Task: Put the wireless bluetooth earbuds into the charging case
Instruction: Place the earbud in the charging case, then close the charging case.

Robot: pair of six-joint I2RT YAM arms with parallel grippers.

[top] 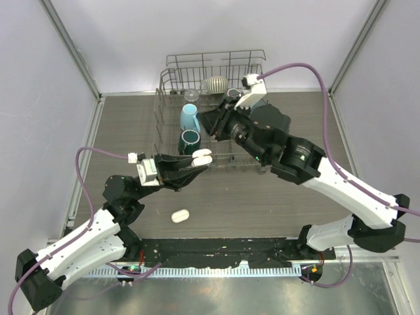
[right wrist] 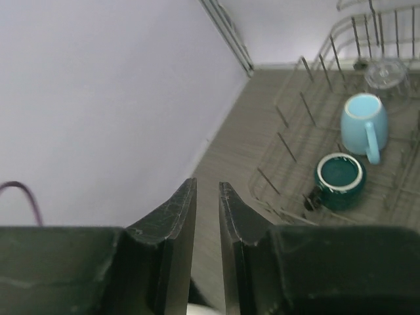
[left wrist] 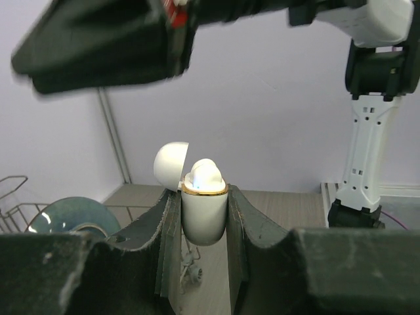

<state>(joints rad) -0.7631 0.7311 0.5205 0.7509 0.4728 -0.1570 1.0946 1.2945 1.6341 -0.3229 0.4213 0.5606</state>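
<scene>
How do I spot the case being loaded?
Start at the wire dish rack at the table's far side; just before its near edge hangs the left gripper. It clamps the charging case: unlike the white capsule lying on the table, it's held aloft, lid open.

- Brown wood-grain table [top: 249,203].
- Wire dish rack [top: 213,63] at the far edge, about the middle.
- Small white capsule-shaped case [top: 180,215] (lid shut) towards the near edge, left of centre.

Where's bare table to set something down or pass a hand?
Free: table left of the rack, up to the left wall; front strip between the loose case and the right arm. Crowded: rack front edge, where the left pincer holds the open case near the right pincer.
</scene>
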